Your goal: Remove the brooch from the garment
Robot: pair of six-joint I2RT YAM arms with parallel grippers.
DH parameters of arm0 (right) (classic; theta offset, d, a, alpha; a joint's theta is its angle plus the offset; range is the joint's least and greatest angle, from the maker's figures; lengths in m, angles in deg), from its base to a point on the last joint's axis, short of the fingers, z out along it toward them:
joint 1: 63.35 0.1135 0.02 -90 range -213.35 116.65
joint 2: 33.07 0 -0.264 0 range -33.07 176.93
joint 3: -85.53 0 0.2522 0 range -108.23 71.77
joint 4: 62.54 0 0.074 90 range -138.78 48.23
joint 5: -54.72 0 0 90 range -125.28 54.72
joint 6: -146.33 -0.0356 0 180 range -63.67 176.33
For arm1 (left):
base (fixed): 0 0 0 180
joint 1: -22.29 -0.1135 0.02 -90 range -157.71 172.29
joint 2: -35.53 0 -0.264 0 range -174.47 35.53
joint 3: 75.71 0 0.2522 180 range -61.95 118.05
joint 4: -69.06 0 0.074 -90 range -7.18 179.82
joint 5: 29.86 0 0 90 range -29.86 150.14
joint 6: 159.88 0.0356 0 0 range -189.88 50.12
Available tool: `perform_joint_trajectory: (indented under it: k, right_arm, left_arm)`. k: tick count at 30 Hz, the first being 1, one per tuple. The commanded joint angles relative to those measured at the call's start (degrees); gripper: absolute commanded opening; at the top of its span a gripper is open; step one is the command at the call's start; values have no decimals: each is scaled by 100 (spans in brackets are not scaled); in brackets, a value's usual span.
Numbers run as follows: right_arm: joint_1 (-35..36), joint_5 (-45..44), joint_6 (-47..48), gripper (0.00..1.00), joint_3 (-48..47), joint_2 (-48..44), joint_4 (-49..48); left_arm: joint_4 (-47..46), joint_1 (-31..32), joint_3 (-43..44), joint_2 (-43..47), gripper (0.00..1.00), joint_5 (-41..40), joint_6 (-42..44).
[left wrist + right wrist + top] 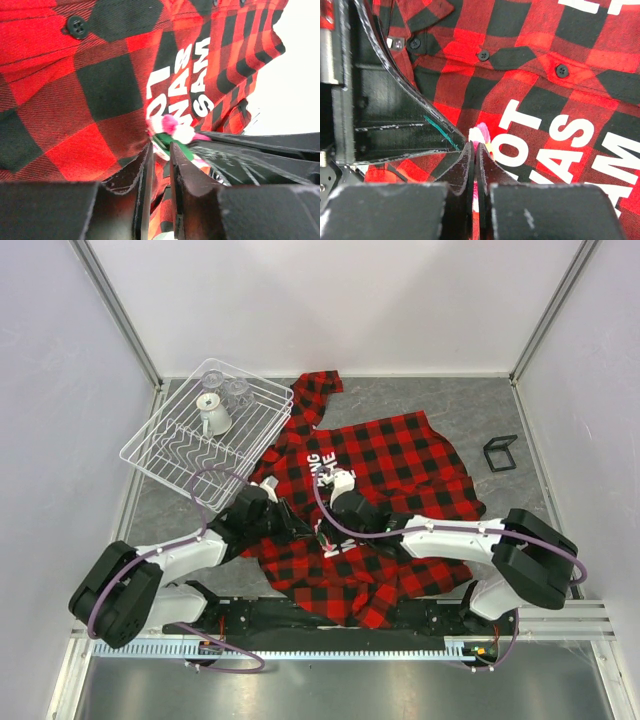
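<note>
The garment (pixel 400 455), a red-and-black plaid shirt with white lettering, lies spread across the table. Both grippers meet near its middle. The brooch (pixel 174 128) shows pink and white petals with a bit of green just beyond my left fingertips. My left gripper (pixel 161 146) is nearly closed, with the brooch pinched between its jaws. My right gripper (pixel 474 145) is shut and empty, just short of the brooch (pixel 481 134), whose pink and white petals stick out past its tips next to the white letters. In the top view a bit of the brooch shows between the grippers.
A white wire dish rack (pixel 170 455) holding clear cups stands tilted at the back left, touching the shirt's collar. A small black frame (pixel 500 453) lies at the right. White walls enclose the table on three sides.
</note>
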Motion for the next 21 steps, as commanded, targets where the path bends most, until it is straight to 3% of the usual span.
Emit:
perform_joint_trajectory:
  k: [1,5,16,21]
  right_arm:
    - [33,-571,32,7,-91,-252,36]
    - [24,-114,357,18,-785,2,1186]
    - [-231,906,673,29,-1692,750,2322]
    - [-293,1152,929,41,-1999,952,2736]
  left_arm:
    - [-536,-67,-189,-170,26,378,-380]
    - [-833,-67,-303,-363,24,475,-257]
    - [-536,-67,-427,-12,22,221,235]
    - [-527,-67,-401,76,22,246,306]
